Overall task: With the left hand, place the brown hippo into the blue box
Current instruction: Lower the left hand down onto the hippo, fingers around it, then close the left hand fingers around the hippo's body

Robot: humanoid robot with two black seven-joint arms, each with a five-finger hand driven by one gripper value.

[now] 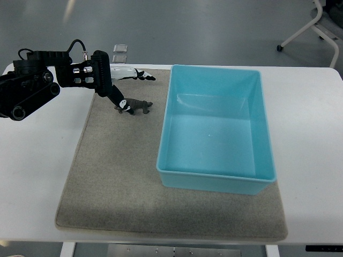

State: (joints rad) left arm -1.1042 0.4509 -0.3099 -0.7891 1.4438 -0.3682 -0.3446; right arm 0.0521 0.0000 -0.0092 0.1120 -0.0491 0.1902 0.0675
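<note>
Top view: looking steeply down on a white tabletop [37, 176] carrying a grey-beige felt-like mat [118, 182], flat, matte and slightly fuzzy, with soft edges. Resting on the mat's right half, a light blue rectangular plastic box [217, 179], smooth and glossy, open-topped, with rounded corners and nothing showing inside. Lying on the mat just left of the box's far-left corner, apart from its wall, a small brown toy hippo [138, 106], hard-looking and moulded, on its feet so far as can be told.

Reaching in from the box's left, the black jointed left hand [107, 85], built of rigid plastic and metal links with cabling behind. Hanging spread and holding nothing: one dark finger [115, 98] angling down towards the hippo's near end with its pale tip touching or almost touching it, too small to tell which; other fingers pointing out towards the box's far-left corner, above the mat. Right hand not showing anywhere.

Judging the step: approaching for the grasp, hippo not yet gripped. Calling next for closing the fingers around the small body, lifting clear of the mat, carrying rightwards over the box's wall and releasing inside. Risking a slip, given so small and smooth a figure.
</note>
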